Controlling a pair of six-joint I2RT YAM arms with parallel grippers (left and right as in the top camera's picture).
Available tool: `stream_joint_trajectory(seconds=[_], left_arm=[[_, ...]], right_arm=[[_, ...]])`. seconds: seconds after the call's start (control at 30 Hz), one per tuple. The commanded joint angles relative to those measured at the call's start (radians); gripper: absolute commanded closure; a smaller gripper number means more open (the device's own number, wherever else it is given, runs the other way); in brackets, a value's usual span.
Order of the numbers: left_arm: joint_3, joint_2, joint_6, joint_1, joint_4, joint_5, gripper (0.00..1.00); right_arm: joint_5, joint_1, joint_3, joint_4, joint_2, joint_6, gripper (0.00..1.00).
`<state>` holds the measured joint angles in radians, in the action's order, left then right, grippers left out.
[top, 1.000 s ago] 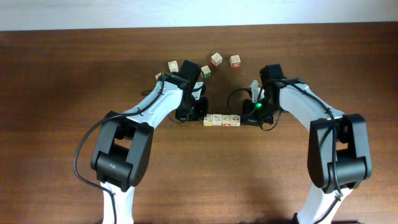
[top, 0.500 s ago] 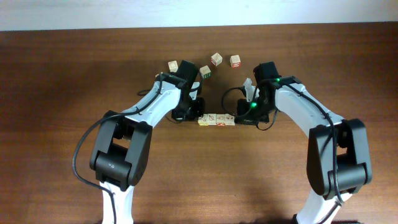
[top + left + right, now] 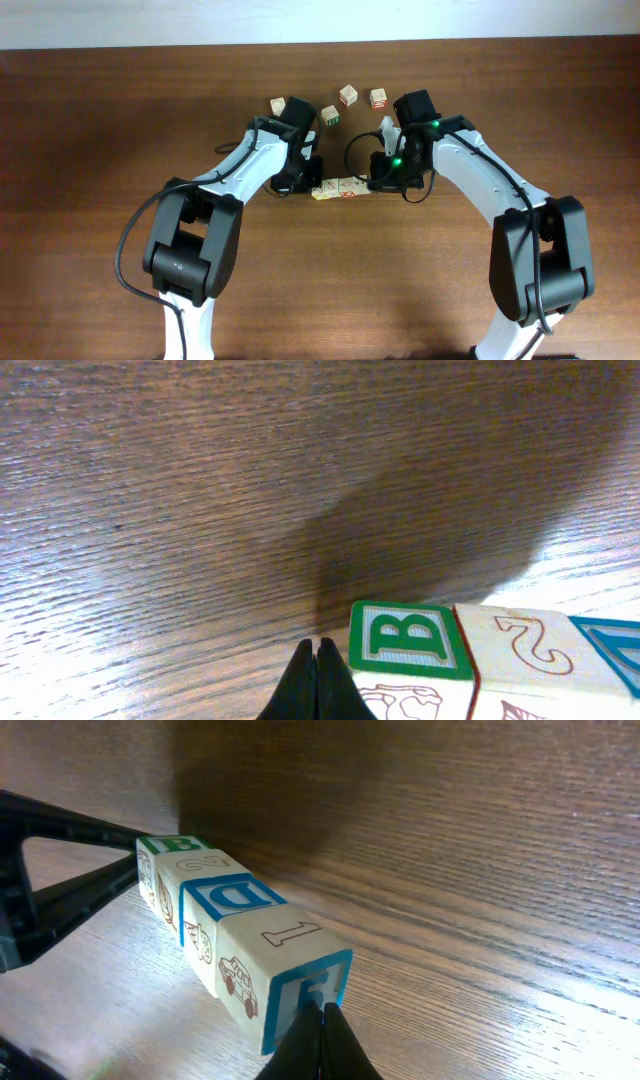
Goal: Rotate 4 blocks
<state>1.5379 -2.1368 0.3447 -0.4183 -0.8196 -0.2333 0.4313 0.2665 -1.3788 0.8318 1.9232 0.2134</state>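
row of four blocks (image 3: 338,188): touching end to end, between the two grippers
long axis: side to side, slightly skewed
left gripper (image 3: 317,678): fingers together, empty, tips just beside green B block (image 3: 410,640) at left end
right gripper (image 3: 322,1038): fingers together, empty, tips against blue-edged end block (image 3: 285,982)
nearer: neither, one per end
hidden: fingertips under wrists overhead; left contact unclear; loose blocks (image 3: 348,95) beyond, faces unreadable

A green B stood on the far side of the end block (image 3: 410,640), a red outlined 2 on the second block (image 3: 525,645), a blue D on the third block (image 3: 235,898), and an outlined 1 on the fourth block (image 3: 290,935).
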Motion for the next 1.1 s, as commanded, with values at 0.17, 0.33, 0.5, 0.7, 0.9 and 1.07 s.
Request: stream_joint_trajectory(seconds=[0.17,0.33,0.5,0.7,0.9,1.07], left_arm=[[0.0,-0.014,0.01,-0.037,0.02,-0.158,1.0],[0.0,-0.014,0.01,-0.037,0.02,-0.158,1.0],[0.0,-0.014,0.01,-0.037,0.02,-0.158,1.0],[0.0,-0.014,0.01,-0.021,0.015,-0.159,1.0],[0.001,-0.014,0.01,0.023,-0.009,-0.163,1.0],[0.001,-0.013,0.01,0.033,-0.008,-0.163,1.0]], right_arm=[[0.167,0.126,-0.063,-0.013,-0.011,0.01,0.96],[0.168,0.135,-0.063,-0.013,-0.011,0.025,0.96],[0.167,0.138,-0.063,-0.014,-0.011,0.028,0.96],[0.166,0.139,-0.063,-0.027,-0.01,0.032,0.96],[0.159,0.14,-0.063,-0.048,-0.01,0.058,0.96],[0.159,0.14,-0.063,-0.052,-0.009,0.058,0.96]])
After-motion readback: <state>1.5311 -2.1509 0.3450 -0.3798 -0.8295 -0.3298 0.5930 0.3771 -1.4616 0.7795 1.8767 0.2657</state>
